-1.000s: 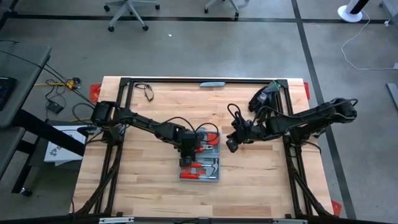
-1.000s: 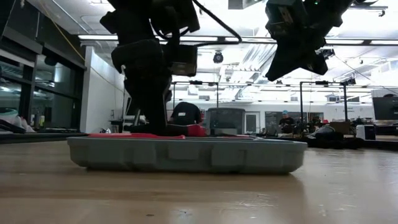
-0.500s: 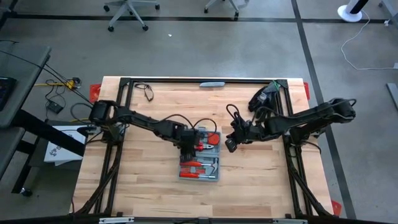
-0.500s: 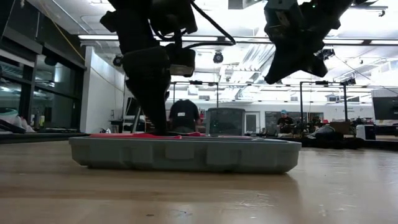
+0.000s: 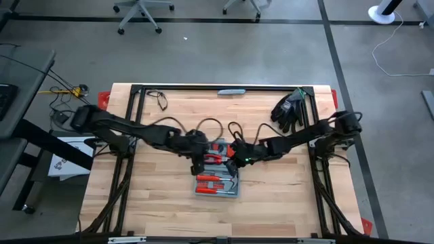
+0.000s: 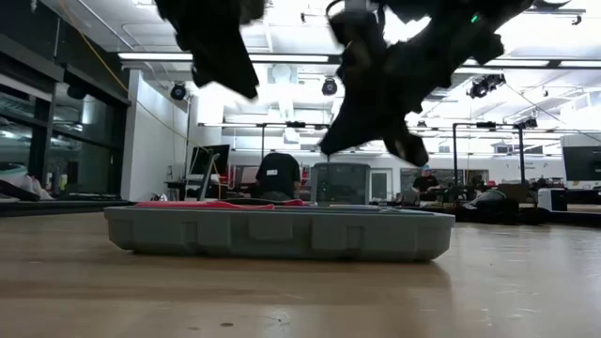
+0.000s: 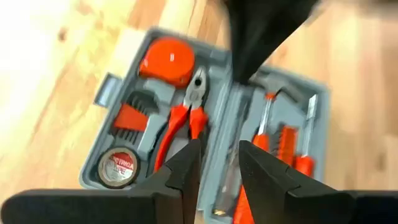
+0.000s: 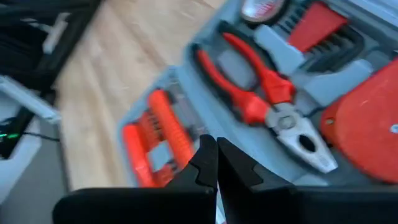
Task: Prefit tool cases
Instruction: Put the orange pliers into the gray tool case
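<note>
The tool case (image 5: 218, 171) lies open and flat on the wooden table, grey inside, with its underside (image 6: 277, 235) on the tabletop. Red-handled pliers (image 7: 185, 115), a red tape measure (image 7: 166, 57) and a tape roll (image 7: 118, 165) sit in its moulded slots. My left gripper (image 7: 216, 163) hovers open over the case's middle ridge with nothing between its fingers; in the high view it is at the case's far left (image 5: 199, 161). My right gripper (image 8: 216, 163) is shut above the case's far right part (image 5: 235, 154), over the pliers (image 8: 261, 93), clear of the case.
A black glove (image 5: 288, 108) lies at the table's far right and a cable loop (image 5: 161, 100) at the far left. A grey bar (image 5: 230, 91) sits on the far frame rail. Bare wood stretches in front of the case. A person (image 6: 279, 174) sits in the room beyond.
My left gripper has risen off the case's far left part and now hangs well above it. My right gripper has come down and toward the table's left, from beside the case to over its far right part. The case stays flat on the table.
</note>
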### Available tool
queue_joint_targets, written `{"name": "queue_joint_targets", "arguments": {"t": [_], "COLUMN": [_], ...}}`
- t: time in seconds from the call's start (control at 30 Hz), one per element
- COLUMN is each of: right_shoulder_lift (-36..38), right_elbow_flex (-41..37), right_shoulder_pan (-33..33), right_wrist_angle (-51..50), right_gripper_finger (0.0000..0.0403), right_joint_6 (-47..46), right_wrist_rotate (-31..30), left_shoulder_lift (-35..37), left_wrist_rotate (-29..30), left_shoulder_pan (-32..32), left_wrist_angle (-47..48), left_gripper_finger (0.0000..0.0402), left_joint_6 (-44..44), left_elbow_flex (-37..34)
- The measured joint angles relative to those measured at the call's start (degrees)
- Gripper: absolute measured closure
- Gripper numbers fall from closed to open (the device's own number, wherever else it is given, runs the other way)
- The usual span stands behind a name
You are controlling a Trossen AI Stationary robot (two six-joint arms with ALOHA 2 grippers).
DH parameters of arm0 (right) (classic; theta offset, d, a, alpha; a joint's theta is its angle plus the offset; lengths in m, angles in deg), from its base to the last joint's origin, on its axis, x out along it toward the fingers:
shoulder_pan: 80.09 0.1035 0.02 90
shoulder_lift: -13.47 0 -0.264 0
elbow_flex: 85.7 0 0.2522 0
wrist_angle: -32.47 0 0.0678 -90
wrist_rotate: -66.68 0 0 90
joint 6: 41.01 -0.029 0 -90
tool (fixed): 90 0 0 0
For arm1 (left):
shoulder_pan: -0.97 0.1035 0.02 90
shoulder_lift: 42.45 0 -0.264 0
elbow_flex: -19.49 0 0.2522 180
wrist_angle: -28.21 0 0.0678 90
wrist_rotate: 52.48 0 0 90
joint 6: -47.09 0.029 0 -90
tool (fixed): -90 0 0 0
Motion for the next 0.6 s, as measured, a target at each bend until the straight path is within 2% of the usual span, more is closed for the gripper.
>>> {"name": "queue_joint_targets", "arguments": {"t": [0.17,0.3,0.47,0.6], "right_shoulder_lift": [-7.72,-10.92,-6.69,-1.23], "right_elbow_flex": [1.97,2.73,2.12,2.44], "right_shoulder_pan": [-3.37,-4.75,-3.68,-2.73], "right_wrist_angle": [-0.66,-0.09,-0.79,9.28], "right_gripper_finger": [0.0403,0.0403,0.0403,0.0403], "right_joint_6": [-0.11,-2.70,-1.37,1.56], "right_wrist_rotate": [4.23,7.32,8.31,6.66], "left_shoulder_lift": [6.74,7.89,7.89,8.79], "left_wrist_rotate": [2.56,2.51,3.26,6.48], "left_shoulder_pan": [-0.16,-0.25,-2.65,-5.14], "left_wrist_angle": [-1.18,-0.68,-2.32,-3.83], "left_gripper_finger": [0.0313,0.0314,0.0314,0.0314], "left_joint_6": [-3.30,-6.56,-10.60,-14.12], "left_elbow_flex": [-3.93,-6.21,-8.01,-9.14]}}
